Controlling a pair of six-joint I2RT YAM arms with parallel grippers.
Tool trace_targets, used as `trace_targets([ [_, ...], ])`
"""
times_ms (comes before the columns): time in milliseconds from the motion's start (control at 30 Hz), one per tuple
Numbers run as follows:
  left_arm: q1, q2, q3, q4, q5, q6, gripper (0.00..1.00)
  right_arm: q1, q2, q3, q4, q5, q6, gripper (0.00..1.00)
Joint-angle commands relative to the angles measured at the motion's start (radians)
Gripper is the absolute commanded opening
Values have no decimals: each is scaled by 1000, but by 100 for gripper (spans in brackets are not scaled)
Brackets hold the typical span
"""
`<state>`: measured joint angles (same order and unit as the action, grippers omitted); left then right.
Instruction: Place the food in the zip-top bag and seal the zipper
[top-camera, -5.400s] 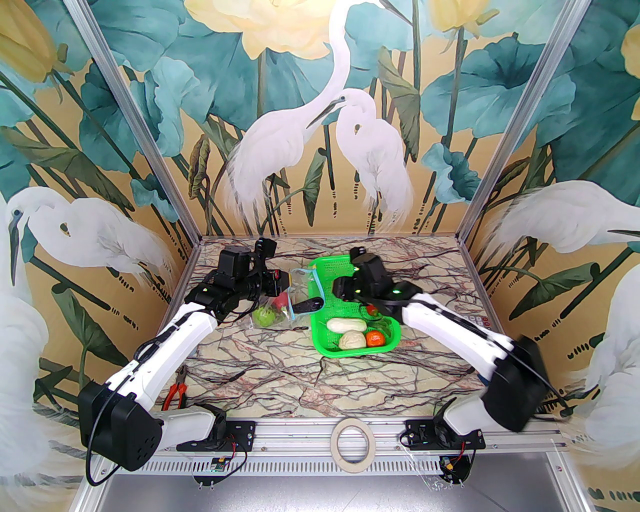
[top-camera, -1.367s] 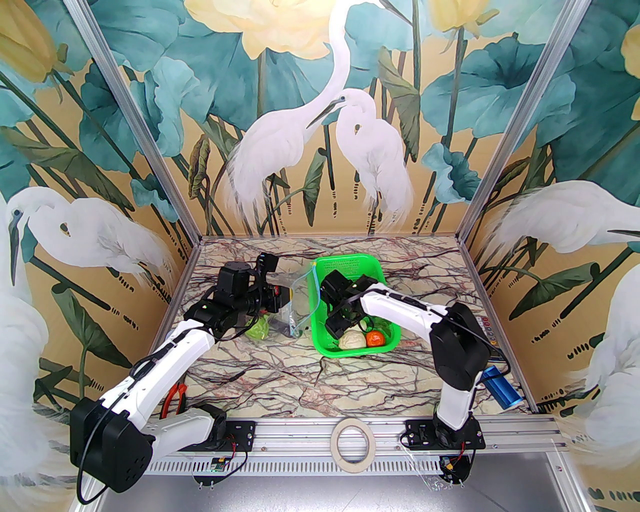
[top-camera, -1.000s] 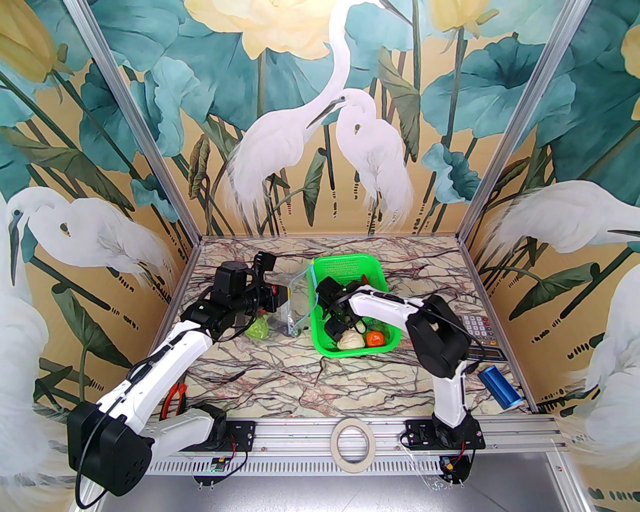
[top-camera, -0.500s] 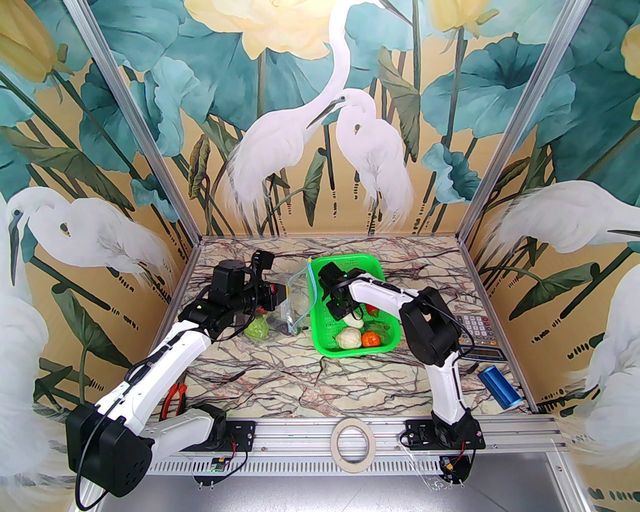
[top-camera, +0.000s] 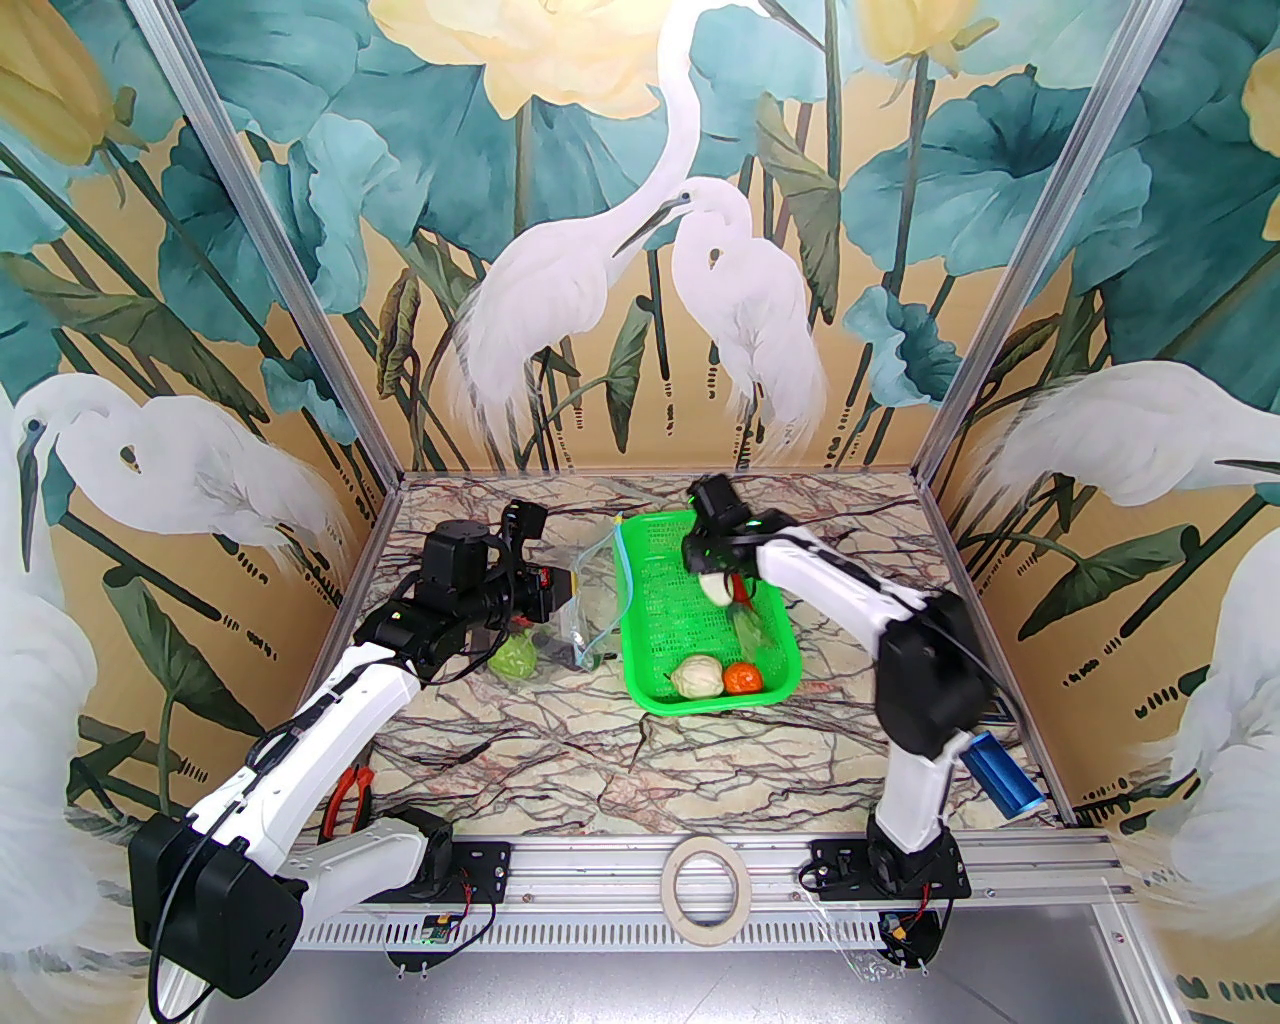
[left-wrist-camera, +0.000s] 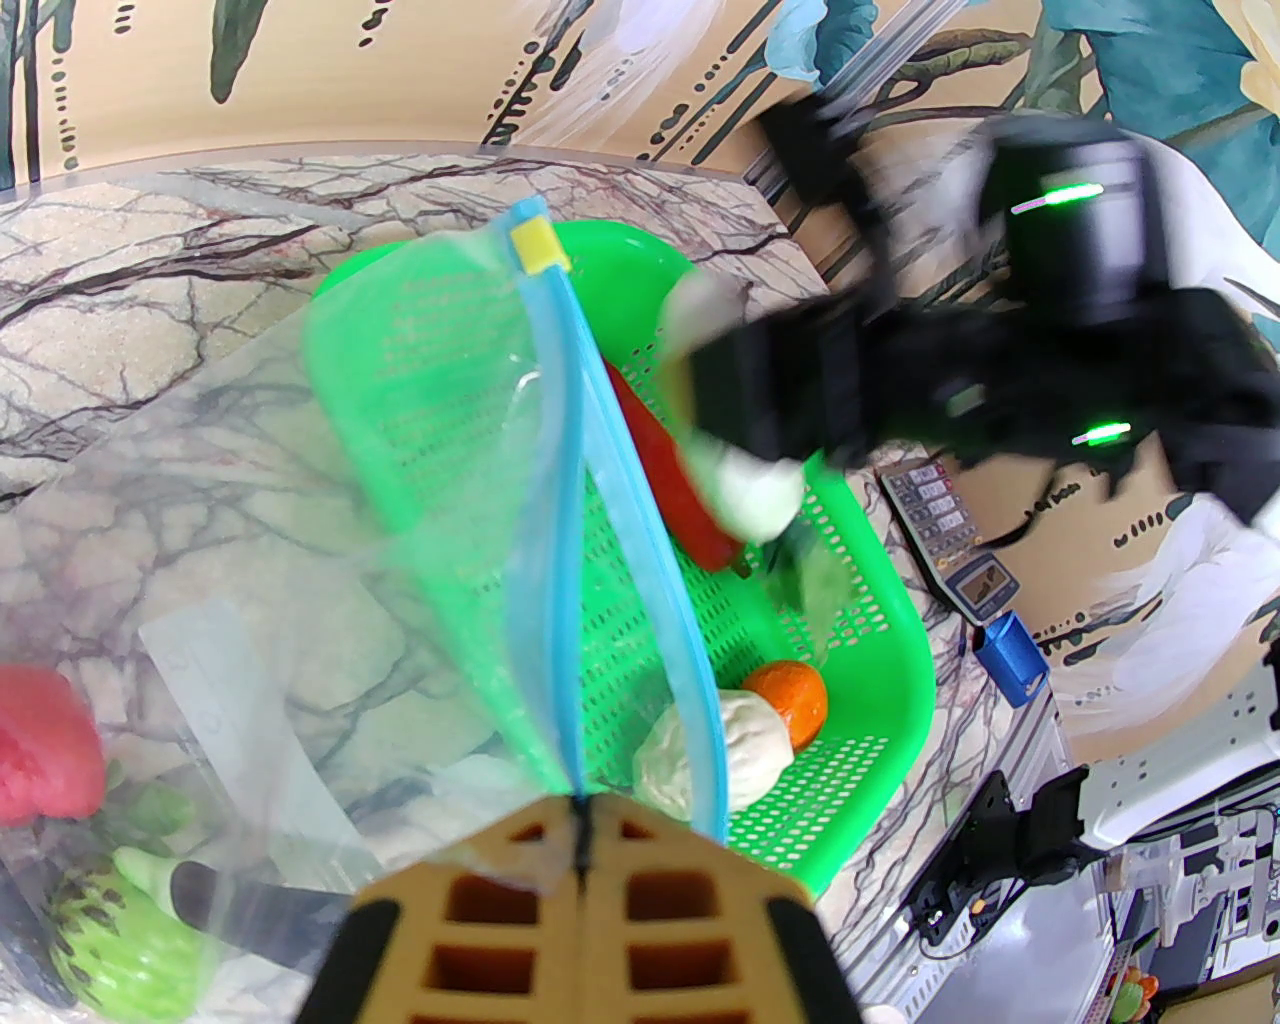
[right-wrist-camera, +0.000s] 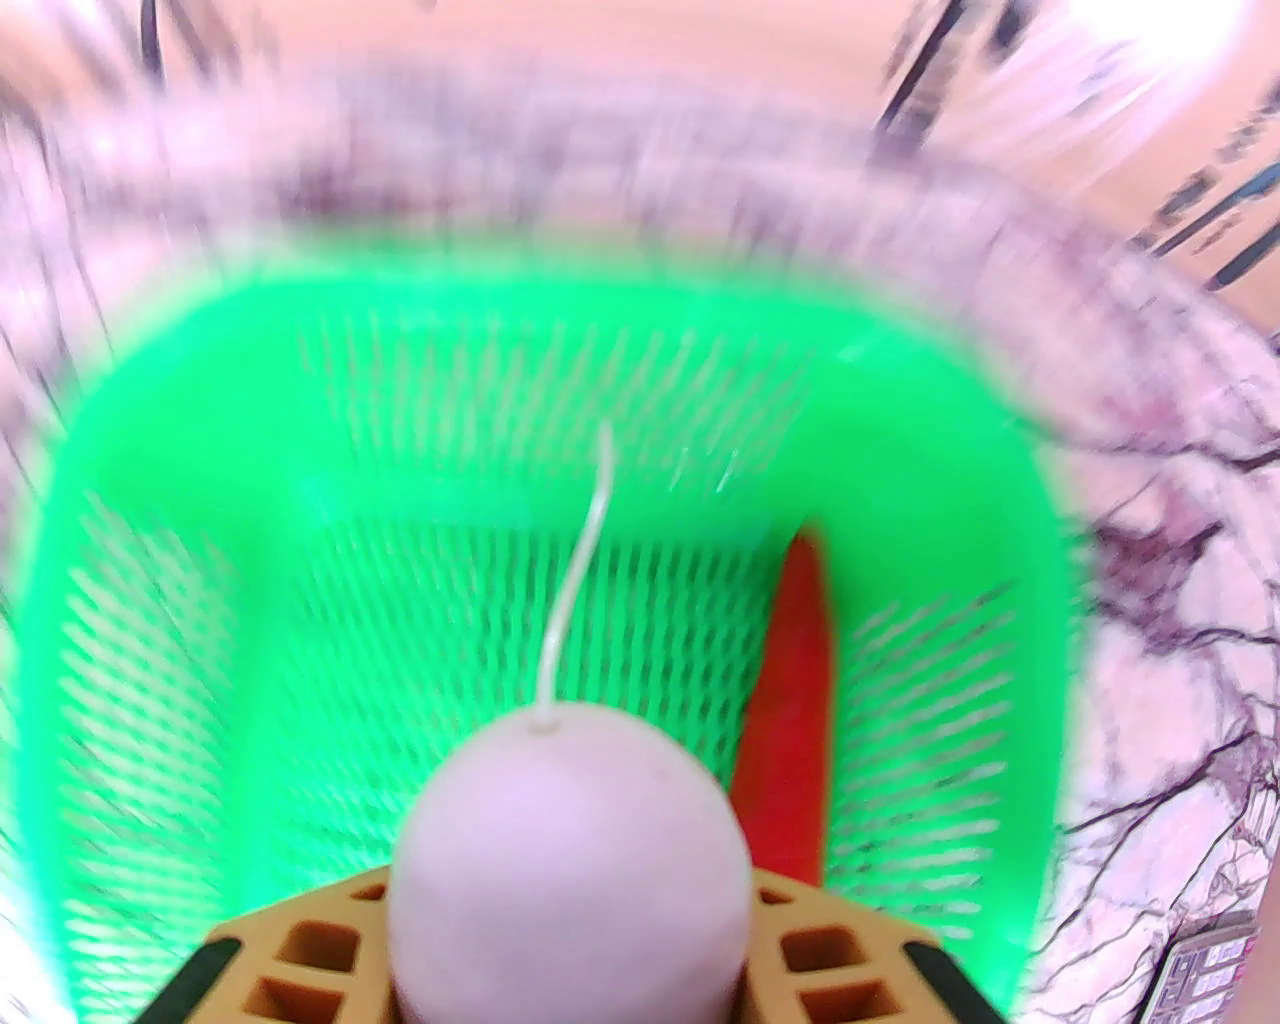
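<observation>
The right gripper (right-wrist-camera: 570, 960) has its fingers closed around the gourd (right-wrist-camera: 570, 820), a smooth, white, rounded piece with a thin curled stem. It holds the gourd above the far part of the basket (top-camera: 650, 690), I think in order to carry it over to the bag (left-wrist-camera: 250, 520). The left gripper (left-wrist-camera: 583, 850) pinches the zipper (left-wrist-camera: 560, 480), a thin blue strip, with its fingers pressed fully together. This lifts the bag so that its mouth stands a little open toward the basket. The bag is clear, thin and wrinkled, and it rests on the table (top-camera: 600, 760) just left of the basket. Inside it lie a red piece and a bumpy green one. In the hard green mesh basket lie a long glossy chili (right-wrist-camera: 790, 680), a bumpy pale cabbage (top-camera: 697, 677) and an orange (top-camera: 741, 680).
</observation>
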<state>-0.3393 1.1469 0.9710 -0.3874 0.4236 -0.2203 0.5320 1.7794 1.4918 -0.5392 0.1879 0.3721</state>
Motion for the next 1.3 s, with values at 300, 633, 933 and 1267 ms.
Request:
trace_targets([
  [300,8,37,34,37,9,-5,0,28,-457,-341,552,154,344,27],
  [633,9,56,48,54,20,-27,0,228,-504,-485,980,298,407,26],
  [933,8,65,64,56,27,-33,0,280,-335,-435,1133,303,444,26],
  [1267,8,92,71,90,48,-50,0,315,-221,-376,1177,295,445,26],
])
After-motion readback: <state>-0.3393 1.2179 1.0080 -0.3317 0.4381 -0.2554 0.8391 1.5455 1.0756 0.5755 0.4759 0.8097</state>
